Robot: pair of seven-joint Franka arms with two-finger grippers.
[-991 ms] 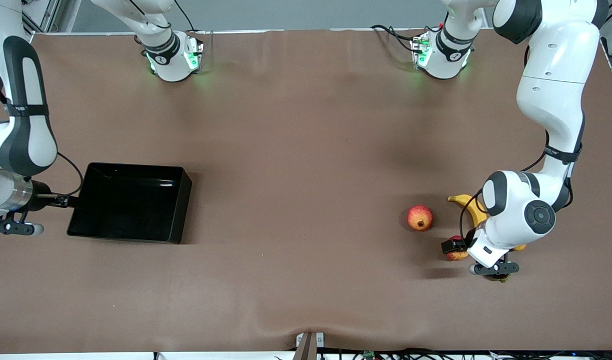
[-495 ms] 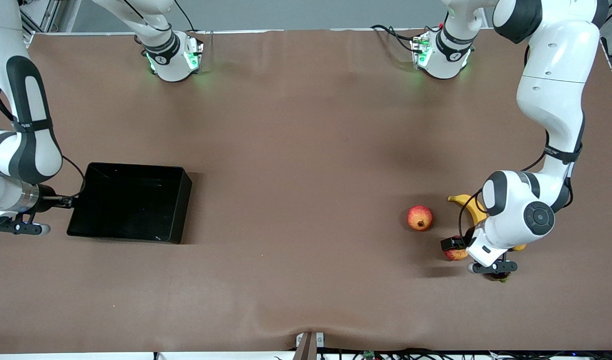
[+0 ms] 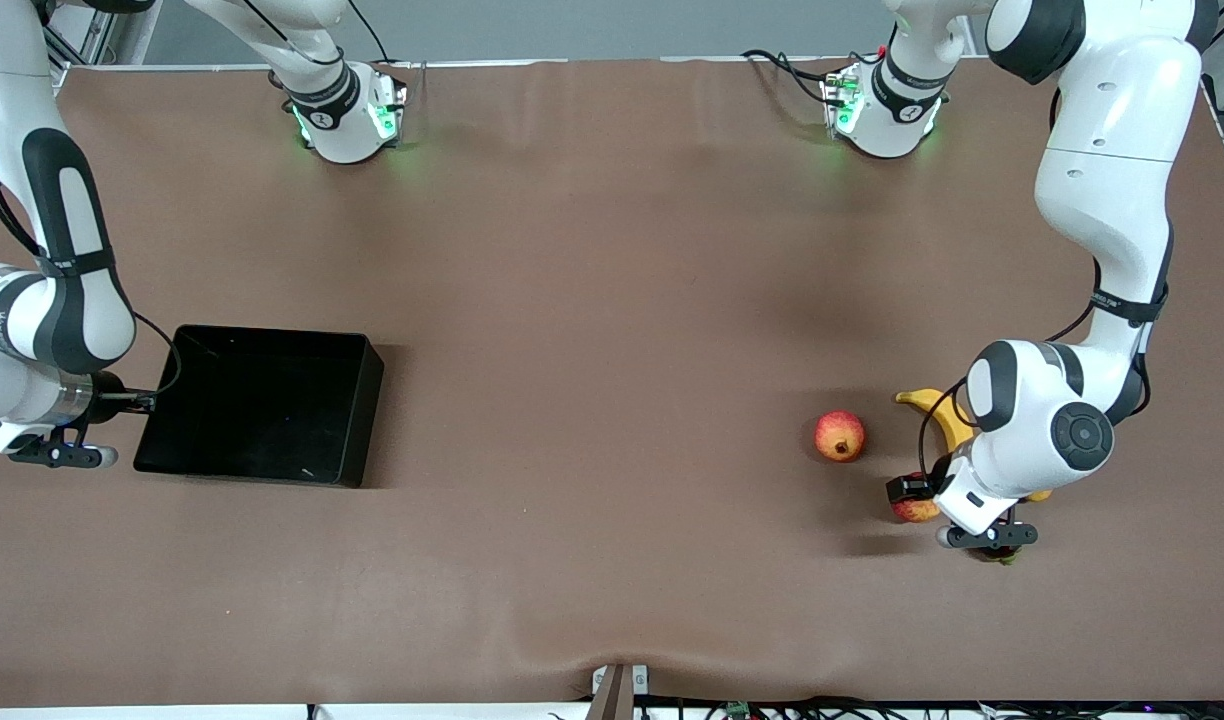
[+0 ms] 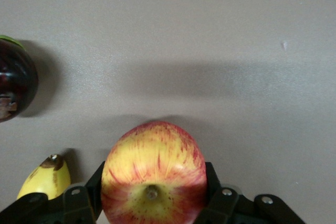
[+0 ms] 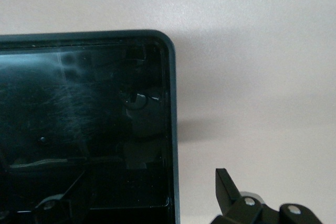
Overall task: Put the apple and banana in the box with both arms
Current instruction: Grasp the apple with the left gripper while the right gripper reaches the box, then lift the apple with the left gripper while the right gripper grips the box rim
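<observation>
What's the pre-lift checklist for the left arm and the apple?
1. Apple between the left gripper fingers: ok, one finger on each side in the left wrist view.
2. Grip closed firmly on the apple: ok, the fingers are against its sides.
3. Banana free of the grasp: ok, its tip lies beside the gripper, outside the fingers.
4. Box has room: ok, nothing in it, at the right arm's end of the table.
5. Right gripper out of the drop path: not yet, it straddles the box's wall, one finger over the box.
6. Pomegranate apart from the apple: ok.
</observation>
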